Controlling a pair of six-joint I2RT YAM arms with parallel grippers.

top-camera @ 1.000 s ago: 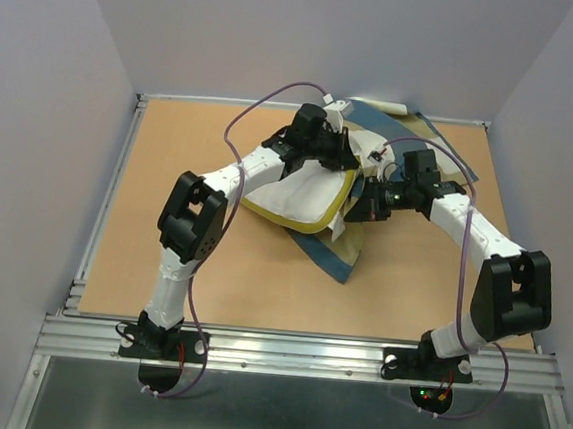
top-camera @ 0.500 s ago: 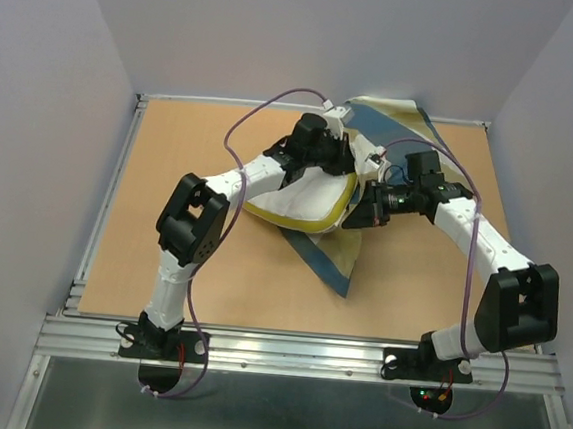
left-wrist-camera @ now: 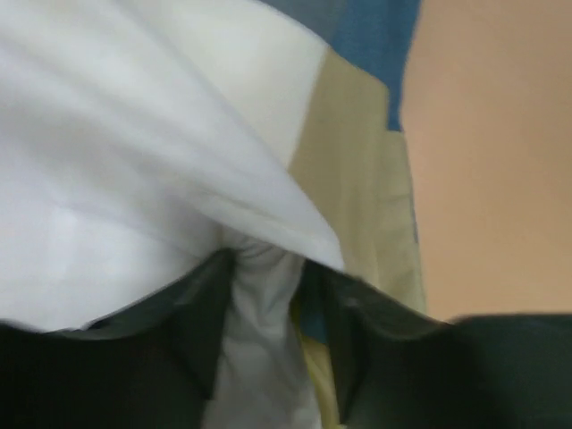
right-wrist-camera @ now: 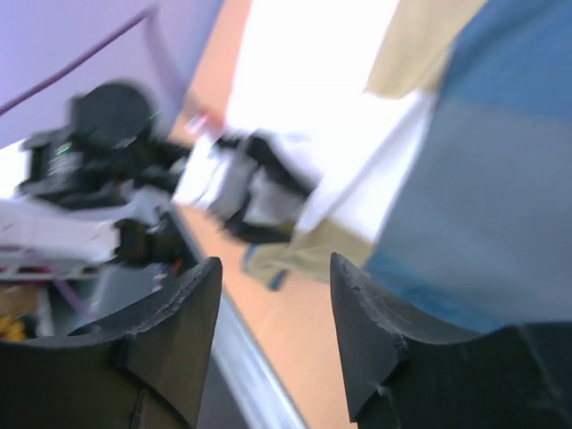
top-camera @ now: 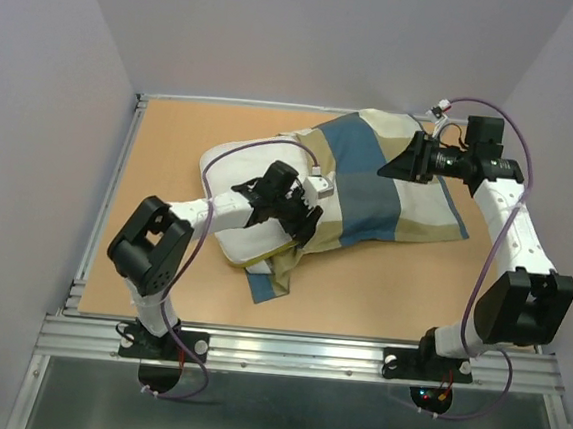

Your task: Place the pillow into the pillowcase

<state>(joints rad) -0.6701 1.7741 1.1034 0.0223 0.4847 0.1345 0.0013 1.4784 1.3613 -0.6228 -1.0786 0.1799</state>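
Blue, tan and cream pillowcase (top-camera: 388, 198) lies spread across our bench (top-camera: 171, 154), with the white pillow (top-camera: 226, 241) poking out at its left end. Our left pincer (top-camera: 304, 224) is letting go of white pillowcase cloth there. Our right pincer (top-camera: 403, 167) stands spread over the right part.

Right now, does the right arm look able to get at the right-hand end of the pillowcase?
Probably yes. The right gripper hangs over the pillowcase near its far edge, jaws open, with nothing lying between them; the left gripper is at the other end.
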